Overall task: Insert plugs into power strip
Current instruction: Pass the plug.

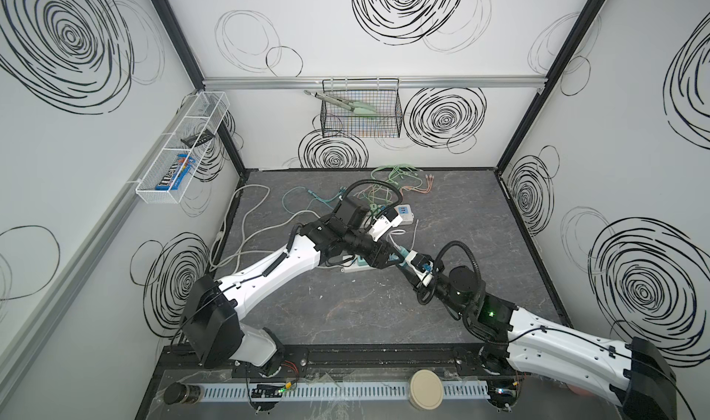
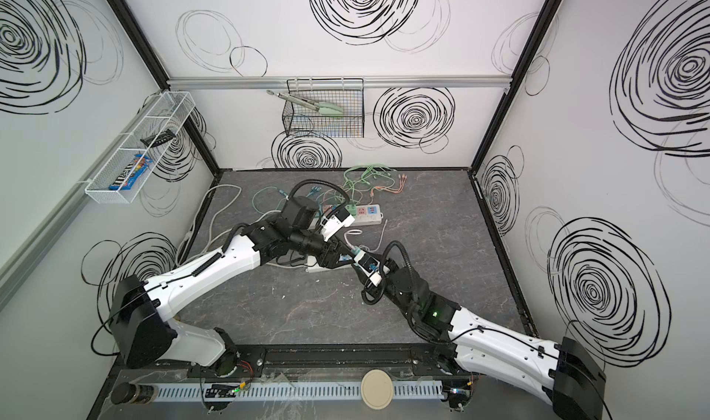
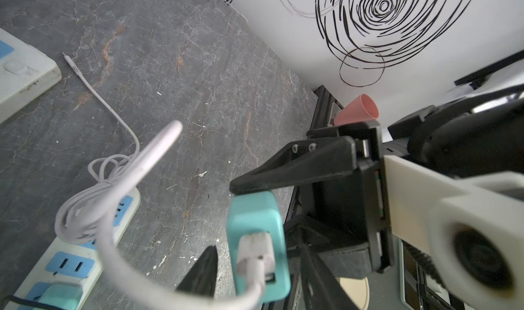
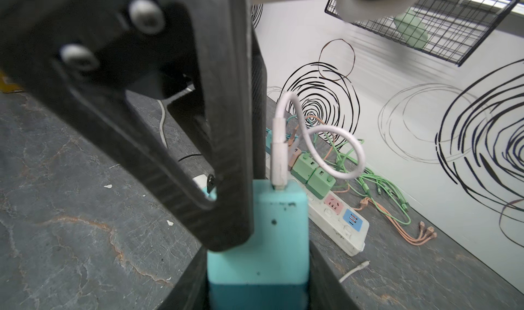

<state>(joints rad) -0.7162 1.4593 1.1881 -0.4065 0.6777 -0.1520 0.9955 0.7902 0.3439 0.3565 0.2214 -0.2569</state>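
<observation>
Teal plug: teal plug (image 3: 256, 237) is held up off the table (image 3: 198, 67), mid-table, near one end of the near power strip (image 3: 73, 266); its prongs are hidden.
Cable: white cable (image 3: 136, 164) leaves the plug's end face and loops back over the near strip.
Right gripper: right gripper (image 4: 258, 288) is clamped on the plug's end away from the cable.
Left gripper: left gripper (image 3: 258, 269) is partly open, with fingers astride the cable end; a sliver of gap shows beside one finger (image 3: 204, 274).
Near strip: a second teal plug (image 3: 61, 297) is seated in it, with bare blue sockets alongside.
Far strip: far power strip (image 4: 334, 217) carries mint green plugs (image 4: 312, 175).
Room: there is bare table up to the side rail (image 3: 323, 101), and more in front of both arms.
</observation>
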